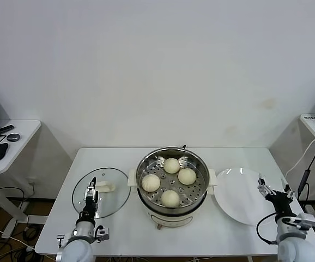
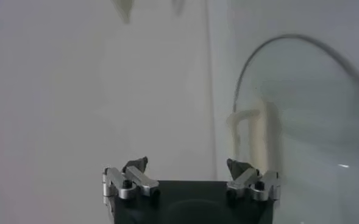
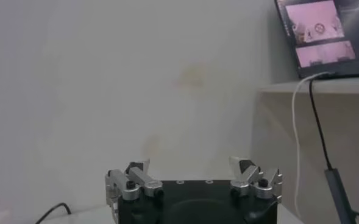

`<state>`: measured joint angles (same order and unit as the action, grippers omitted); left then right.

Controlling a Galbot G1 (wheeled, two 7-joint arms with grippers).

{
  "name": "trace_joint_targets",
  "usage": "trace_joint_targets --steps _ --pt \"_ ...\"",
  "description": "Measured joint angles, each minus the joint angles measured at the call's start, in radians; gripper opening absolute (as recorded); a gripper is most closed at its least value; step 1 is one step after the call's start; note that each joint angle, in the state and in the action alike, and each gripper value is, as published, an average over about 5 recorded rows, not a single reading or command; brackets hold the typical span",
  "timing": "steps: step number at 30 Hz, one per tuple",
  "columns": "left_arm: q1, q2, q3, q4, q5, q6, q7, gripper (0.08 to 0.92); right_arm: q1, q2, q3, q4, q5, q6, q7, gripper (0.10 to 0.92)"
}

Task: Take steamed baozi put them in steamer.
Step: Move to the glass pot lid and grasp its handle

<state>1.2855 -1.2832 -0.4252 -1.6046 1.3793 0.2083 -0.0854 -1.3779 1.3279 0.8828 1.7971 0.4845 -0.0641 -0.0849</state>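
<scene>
Several cream-white baozi (image 1: 171,165) lie on the perforated tray inside the steel steamer (image 1: 197,161) at the table's middle. The white round plate (image 1: 238,194) to its right is bare. My left gripper (image 1: 91,189) is open and empty at the front left, over the glass lid (image 1: 115,199). My right gripper (image 1: 274,190) is open and empty at the front right, beside the plate's right rim. In the left wrist view the open gripper (image 2: 187,165) faces the lid (image 2: 307,109). In the right wrist view the open gripper (image 3: 192,165) faces the wall.
The flat glass lid with its white handle (image 1: 105,187) lies left of the steamer. A side table (image 1: 21,131) with a mouse stands at far left. A shelf with a cable (image 1: 310,158) is at far right.
</scene>
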Motion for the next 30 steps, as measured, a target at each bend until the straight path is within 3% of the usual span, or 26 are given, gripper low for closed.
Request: trace_joint_targets --steps 30 --pt "-0.133 0.0 0.02 0.183 -0.06 0.025 -0.072 0.823 -0.065 0.056 0.045 0.033 -0.034 0.016 0.012 0.823"
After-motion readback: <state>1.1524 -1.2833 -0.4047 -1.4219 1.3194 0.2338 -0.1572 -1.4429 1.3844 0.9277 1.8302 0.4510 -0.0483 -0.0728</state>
